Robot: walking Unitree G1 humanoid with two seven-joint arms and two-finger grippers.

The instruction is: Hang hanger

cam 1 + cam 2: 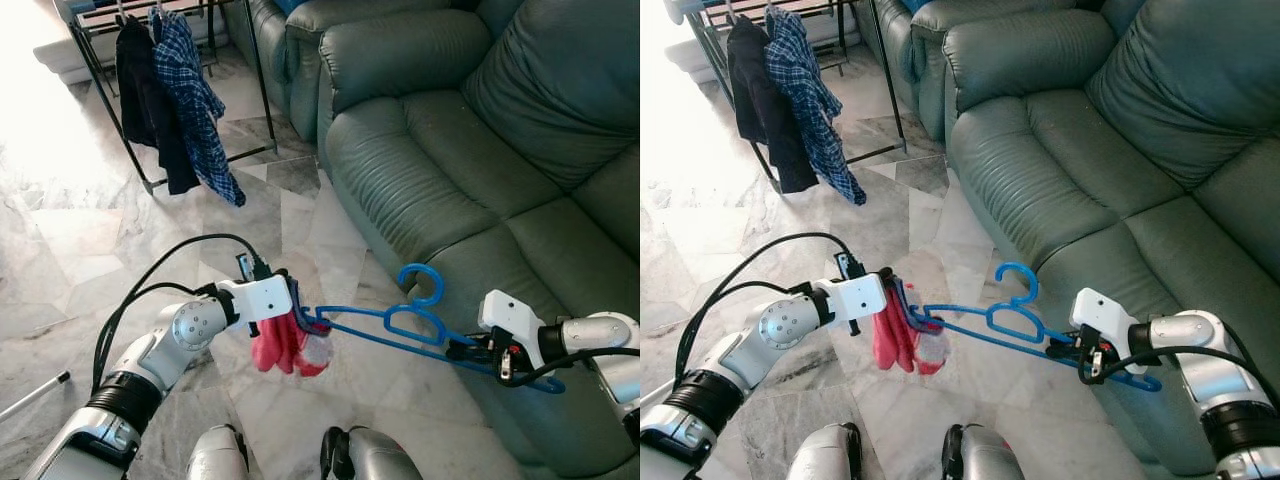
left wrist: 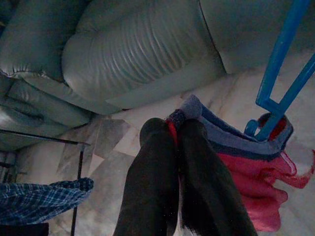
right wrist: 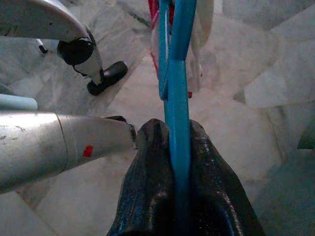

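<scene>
The blue hanger [image 1: 400, 325] is stretched in the air between the two arms, in front of the sofa [image 1: 470, 150]. The right tool [image 1: 470, 350] is closed on one end of its bar, and the left tool [image 1: 297, 318] is closed on the red cloth [image 1: 285, 345] that hangs from the other end. The risk, I think, is at the left side: that tool pinches the cloth and not the bar itself, so if the arms pull apart or turn on the way to the rack [image 1: 150, 60], which stands well away across the floor [image 1: 60, 260], the cloth can slide off and the hanger will swing from the right tool alone. The hook [image 1: 425, 283] points up near the sofa seat and may catch it. The left wrist view shows the fingers [image 2: 162, 177] pressed together on the cloth's grey edge; the right wrist view shows the bar squeezed between the right fingers [image 3: 147, 191], which the head views leave unclear.
</scene>
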